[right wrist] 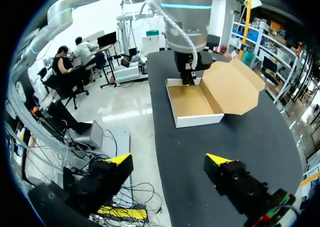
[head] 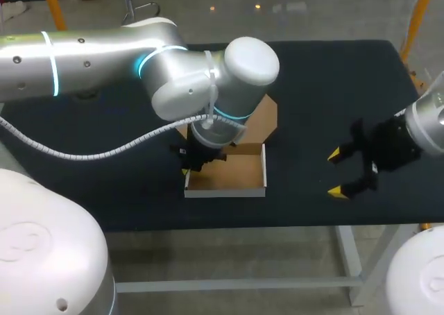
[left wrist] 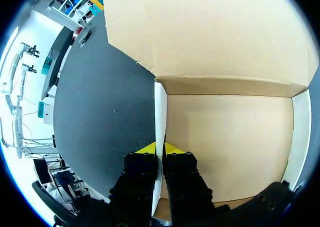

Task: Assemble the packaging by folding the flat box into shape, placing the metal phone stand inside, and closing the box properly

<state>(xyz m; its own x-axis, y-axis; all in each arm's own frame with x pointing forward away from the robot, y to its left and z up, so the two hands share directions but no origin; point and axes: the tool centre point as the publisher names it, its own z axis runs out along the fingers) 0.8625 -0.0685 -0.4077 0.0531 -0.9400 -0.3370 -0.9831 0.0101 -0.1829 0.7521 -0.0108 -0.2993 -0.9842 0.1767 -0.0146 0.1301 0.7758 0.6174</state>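
One cardboard box point(head: 229, 178) lies on the black table point(head: 326, 86), its tray open upward and its single lid point(head: 262, 119) folded back flat behind it. There are two grippers. The left gripper point(left wrist: 160, 148) is clamped on the box's side wall, one finger inside the tray and one outside. The right gripper point(head: 336, 172) hangs with fingers spread wide, well apart from the box.

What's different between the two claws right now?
The left gripper is pinched shut on a side wall of the box, one finger inside, one outside; the right gripper is spread wide and holds nothing. The left gripper is at the box; the right gripper hangs over bare table, apart from it. Both have black fingers with yellow tips.
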